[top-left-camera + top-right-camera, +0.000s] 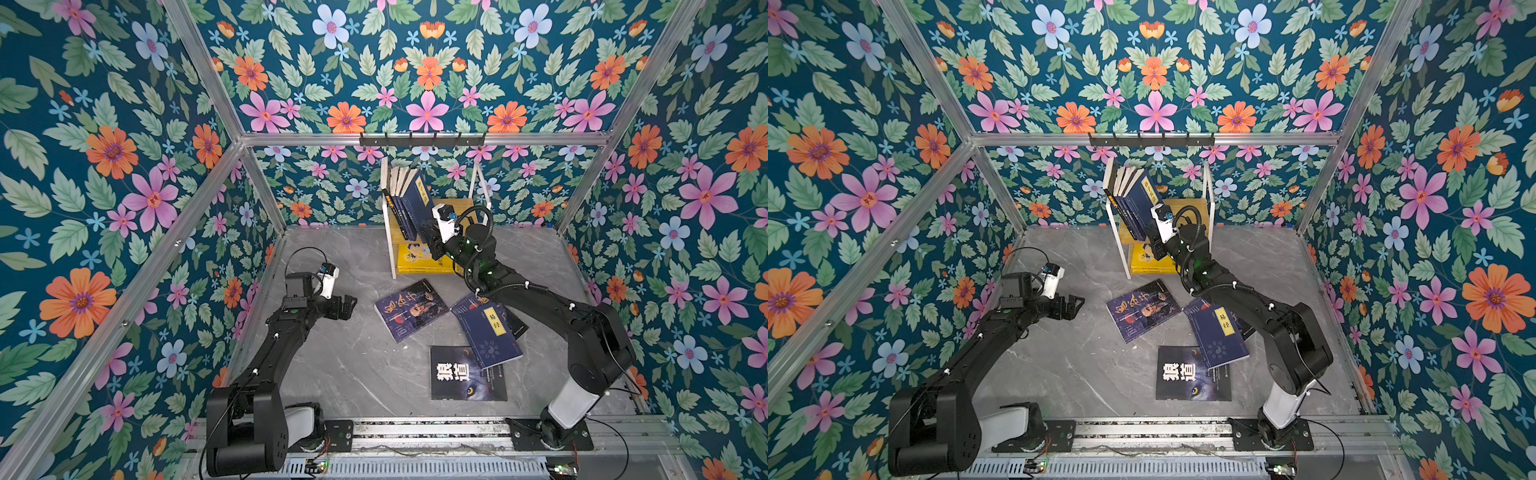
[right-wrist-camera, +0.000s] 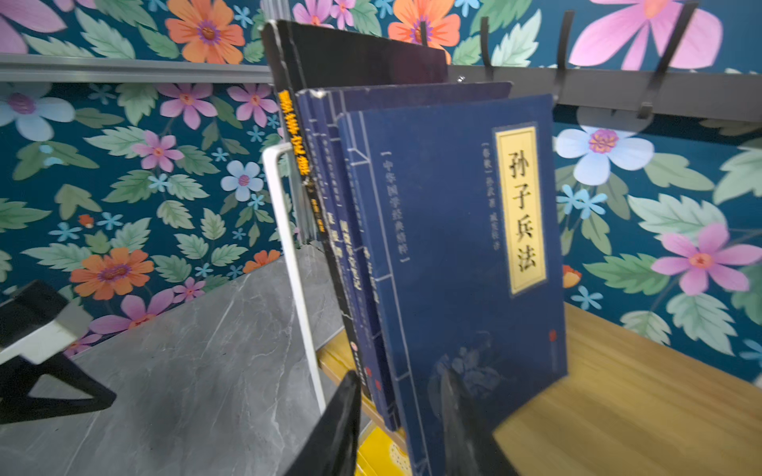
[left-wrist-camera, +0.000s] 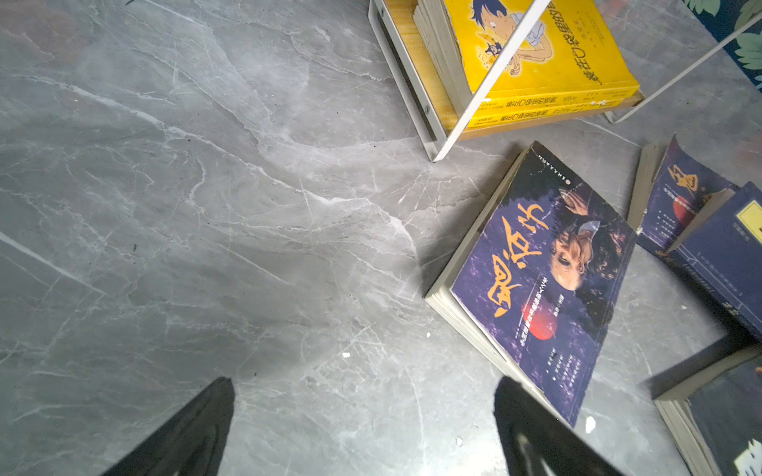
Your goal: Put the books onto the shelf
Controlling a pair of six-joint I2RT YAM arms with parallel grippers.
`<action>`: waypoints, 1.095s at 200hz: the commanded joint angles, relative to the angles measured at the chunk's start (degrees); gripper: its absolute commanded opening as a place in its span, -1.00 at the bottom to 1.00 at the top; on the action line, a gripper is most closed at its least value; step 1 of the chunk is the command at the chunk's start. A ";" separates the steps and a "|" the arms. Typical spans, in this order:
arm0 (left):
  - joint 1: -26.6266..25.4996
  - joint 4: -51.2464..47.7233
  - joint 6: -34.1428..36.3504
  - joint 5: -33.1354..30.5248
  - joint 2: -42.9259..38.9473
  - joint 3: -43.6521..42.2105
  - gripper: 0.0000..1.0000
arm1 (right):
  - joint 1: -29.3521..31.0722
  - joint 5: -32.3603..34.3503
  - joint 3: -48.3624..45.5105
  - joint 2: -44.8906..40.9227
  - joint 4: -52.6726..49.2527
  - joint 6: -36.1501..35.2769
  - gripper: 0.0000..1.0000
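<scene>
The shelf (image 1: 390, 245) (image 1: 1125, 257) stands at the back with several books (image 1: 405, 195) upright on its top board (image 2: 618, 391). A yellow cartoon-boy book (image 1: 415, 257) (image 3: 548, 53) lies on the lower board. My right gripper (image 1: 430, 239) (image 2: 402, 383) is at the top board's front edge, closing. Its fingers straddle the lower corner of the frontmost navy book (image 2: 453, 247), with a gap on one side. On the floor lie a portrait book (image 1: 411, 309) (image 3: 544, 280), a navy book (image 1: 490, 332) on top of another, and a black wolf-eye book (image 1: 461, 376). My left gripper (image 1: 351, 307) (image 3: 365, 387) hovers open and empty beside the portrait book.
A black hook rail (image 1: 422, 139) runs along the back wall above the shelf. Floral walls with aluminium bars (image 1: 199, 195) close in the grey marble floor (image 1: 332, 365) on three sides. The arm bases sit on a rail (image 1: 415, 430) at the front.
</scene>
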 commanded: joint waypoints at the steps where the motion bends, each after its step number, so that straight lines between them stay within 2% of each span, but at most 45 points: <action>1: 0.10 0.79 -0.07 0.37 0.02 0.44 1.00 | -0.06 12.15 1.10 -0.31 -6.28 3.21 -0.44; 52: 0.10 0.55 -0.36 0.64 -0.24 0.61 1.00 | -0.09 20.21 7.07 5.22 -14.46 5.33 -0.54; 77: 0.10 0.64 0.53 0.06 -0.44 -0.01 1.00 | -0.50 21.32 10.55 8.57 -16.69 6.10 -0.54; 132: 0.10 0.44 0.28 0.16 -0.55 0.30 1.00 | -2.68 16.47 20.05 16.54 -20.93 7.41 -0.52; 170: 0.10 0.40 0.67 -0.02 -0.53 0.23 1.00 | -4.67 11.20 22.59 19.84 -20.92 10.49 -0.52; 219: 0.10 0.40 0.81 -0.36 -0.21 0.32 1.00 | -4.90 7.73 27.40 23.71 -21.79 9.39 -0.51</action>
